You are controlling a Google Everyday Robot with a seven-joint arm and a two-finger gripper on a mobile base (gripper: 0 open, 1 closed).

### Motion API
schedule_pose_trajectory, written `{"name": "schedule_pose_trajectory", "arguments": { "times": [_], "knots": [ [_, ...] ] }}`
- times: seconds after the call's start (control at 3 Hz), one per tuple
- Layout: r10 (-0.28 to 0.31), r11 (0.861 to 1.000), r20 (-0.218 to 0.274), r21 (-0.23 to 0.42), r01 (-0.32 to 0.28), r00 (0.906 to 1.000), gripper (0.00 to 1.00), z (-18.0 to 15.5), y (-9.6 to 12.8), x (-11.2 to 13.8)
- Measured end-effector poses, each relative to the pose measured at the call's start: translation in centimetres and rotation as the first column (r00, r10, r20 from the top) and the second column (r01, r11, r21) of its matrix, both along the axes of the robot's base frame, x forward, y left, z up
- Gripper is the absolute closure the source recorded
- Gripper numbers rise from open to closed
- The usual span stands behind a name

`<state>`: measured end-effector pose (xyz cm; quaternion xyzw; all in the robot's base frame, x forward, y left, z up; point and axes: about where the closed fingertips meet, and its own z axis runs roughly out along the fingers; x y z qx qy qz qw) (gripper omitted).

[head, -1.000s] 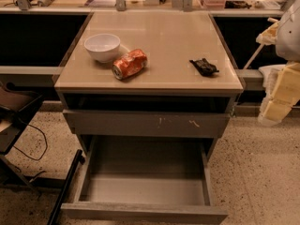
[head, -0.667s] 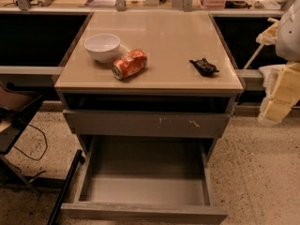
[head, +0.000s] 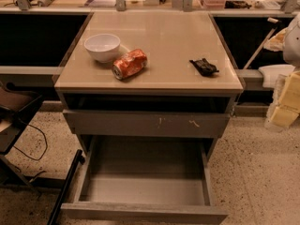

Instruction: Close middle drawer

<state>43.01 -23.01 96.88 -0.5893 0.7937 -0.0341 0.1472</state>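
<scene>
no legible txt, gripper (head: 287, 102) far right

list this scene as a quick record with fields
middle drawer: open, pulled well out toward the camera, grey inside showing
scratched drawer: directly above it, far less pulled out
top: holds bowl, can and black object
can: crushed, lying on its side just right of the bowl
gripper: at the right edge of the view, beside the cabinet, apart from the middle drawer
task state: not yet closed
</scene>
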Motion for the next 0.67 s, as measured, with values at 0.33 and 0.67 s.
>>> {"name": "schedule_pose_trajectory", "arguments": {
  "times": [0.33,0.67],
  "knots": [
    [-0.025,1.0,-0.004,-0.003,0.025,0.9997,0.0,-1.8,0.1,-1.9],
    [-0.155,0.987,0.067,0.059,0.151,0.9857,0.0,-2.1,1.5,-7.7]
  ]
}}
